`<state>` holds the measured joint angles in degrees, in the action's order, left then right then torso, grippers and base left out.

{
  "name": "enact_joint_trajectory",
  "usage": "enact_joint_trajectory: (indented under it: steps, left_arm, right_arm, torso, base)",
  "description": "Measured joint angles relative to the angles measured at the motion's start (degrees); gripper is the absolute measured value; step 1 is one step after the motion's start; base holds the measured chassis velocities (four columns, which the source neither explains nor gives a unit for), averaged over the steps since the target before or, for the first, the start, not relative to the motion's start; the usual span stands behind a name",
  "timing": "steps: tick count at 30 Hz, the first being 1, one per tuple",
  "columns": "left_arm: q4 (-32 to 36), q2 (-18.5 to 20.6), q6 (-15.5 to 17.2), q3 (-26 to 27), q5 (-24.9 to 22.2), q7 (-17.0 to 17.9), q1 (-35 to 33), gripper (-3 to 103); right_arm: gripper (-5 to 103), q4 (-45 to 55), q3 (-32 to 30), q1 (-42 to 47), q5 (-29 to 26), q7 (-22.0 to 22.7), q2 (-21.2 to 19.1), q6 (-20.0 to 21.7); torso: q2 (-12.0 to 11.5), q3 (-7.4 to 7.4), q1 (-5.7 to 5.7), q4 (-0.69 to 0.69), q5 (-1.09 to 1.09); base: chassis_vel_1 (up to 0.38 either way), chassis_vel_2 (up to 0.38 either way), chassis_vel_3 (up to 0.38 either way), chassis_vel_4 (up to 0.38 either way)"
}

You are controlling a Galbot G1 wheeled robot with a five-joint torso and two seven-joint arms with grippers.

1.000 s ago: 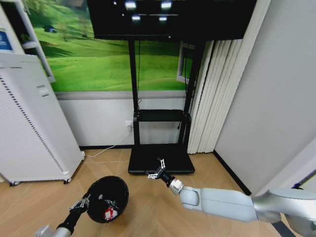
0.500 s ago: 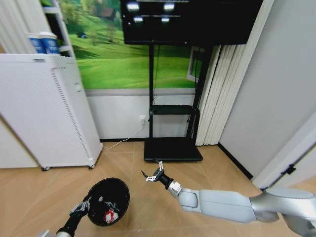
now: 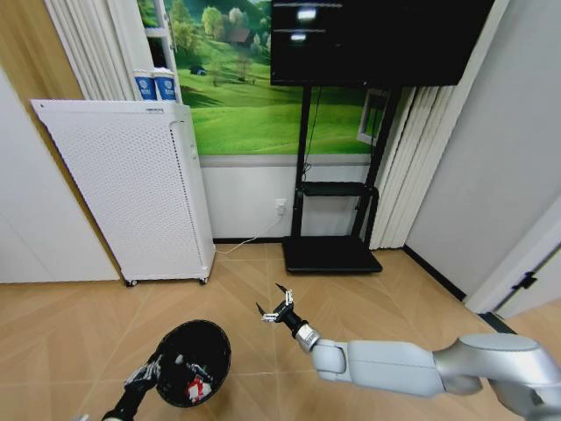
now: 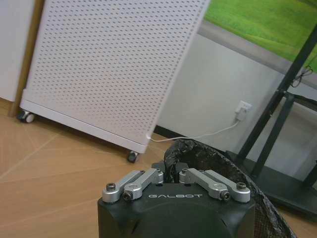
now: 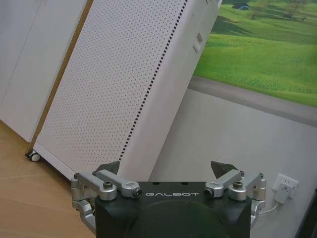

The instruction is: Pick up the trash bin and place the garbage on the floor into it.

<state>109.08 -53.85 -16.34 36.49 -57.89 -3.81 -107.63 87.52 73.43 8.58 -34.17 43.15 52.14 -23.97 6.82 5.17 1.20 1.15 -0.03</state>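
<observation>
Wood flooring [image 3: 79, 324] ran to a white perforated cabinet [image 3: 131, 193]; the left gripper [image 3: 145, 373] clamped the rim of the small round black plastic bin [image 3: 193, 361], red-and-white scraps [image 3: 195, 390] seemingly inside; the right gripper [image 3: 279, 311] hung spread apart

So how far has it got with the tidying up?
The pick-up looks done: the left claw is shut on the rim of the trash bin, which it holds. A red-and-white wrapper piece already lies inside. The right claw is open and empty above the bare wooden floor. No other garbage is in sight, so I can't tell how much remains.
</observation>
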Motion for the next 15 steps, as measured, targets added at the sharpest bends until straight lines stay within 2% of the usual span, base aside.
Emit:
enact_joint_trajectory:
  steps: [2, 3, 4, 7, 15]
  left_arm:
    - [-0.4, 0.0, -0.1, 0.0, 0.1, -0.4, -0.1, 8]
    - [-0.8, 0.0, -0.2, 0.0, 0.1, -0.5, -0.1, 8]
    - [-1.2, 0.0, -0.3, -0.1, 0.1, -0.5, 0.1, 8]
    - [-1.9, 0.0, -0.4, -0.4, 0.1, -1.0, 0.4, 8]
    - [-3.0, 1.1, -0.3, -1.1, -0.7, -1.6, 2.8, 8]
  right_arm:
    - [100, -0.2, -0.3, 0.1, -0.3, -0.4, -0.1, -0.6]
    - [100, -0.2, -0.3, 0.3, -0.3, -0.9, -0.1, -1.1]
    - [100, 0.0, -0.5, 0.5, -0.5, -1.2, -0.3, -1.8]
    - [100, 0.7, -1.0, 1.0, -1.8, -1.6, -0.4, -2.2]
    - [100, 1.4, -2.3, 3.1, -2.1, -1.9, -0.9, -3.0]
  torso:
    - [0.0, 0.0, 0.0, 0.01, -0.01]
    - [0.0, 0.02, 0.02, -0.03, 0.05]
    - [0.0, -0.01, 0.0, 0.0, 0.02]
    - [0.0, 0.0, 0.0, -0.02, 0.02]
    - [0.0, -0.01, -0.01, 0.05, 0.02]
  base:
    - [0.253, 0.255, -0.207, -0.324]
    - [0.189, 0.255, -0.111, -0.189]
    - [0.139, 0.091, -0.111, -0.101]
    - [0.113, -0.056, -0.03, -0.062]
    - [-0.061, -0.061, 0.053, 0.051]
